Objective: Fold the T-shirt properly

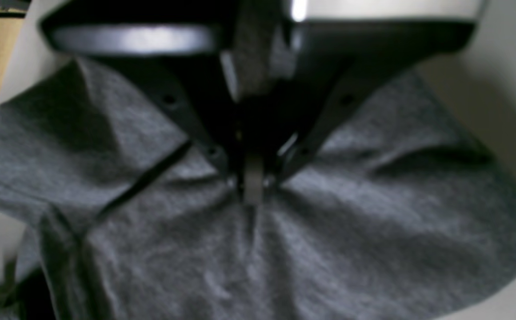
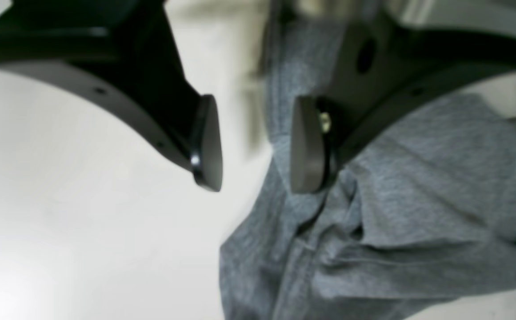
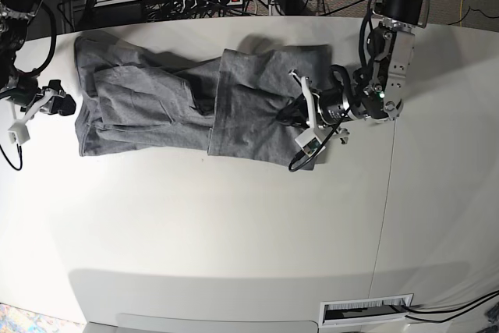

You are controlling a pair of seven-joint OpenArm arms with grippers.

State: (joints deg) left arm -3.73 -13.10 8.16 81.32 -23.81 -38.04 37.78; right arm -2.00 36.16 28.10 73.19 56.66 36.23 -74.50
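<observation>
Heather-grey, wrinkled cotton T-shirt (image 3: 195, 103) was spread partly folded across the white table (image 3: 234, 224). Its fabric was pinched by the closed left gripper (image 1: 252, 184); the right gripper (image 2: 255, 146) was parted, empty, beside its edge.

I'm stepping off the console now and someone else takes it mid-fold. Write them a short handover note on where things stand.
Left end effector: shut on the T-shirt, pinching a bunch of the fabric on its folded-over end, the right end in the base view.
Right end effector: open, holding nothing, just off the shirt's other edge.
T-shirt: spread lengthwise across the far part of the white table, wrinkled in the middle.
Done: one end folded over onto the body.
Left: release or finish that fold, fold the other end, smooth and square it up.
</observation>
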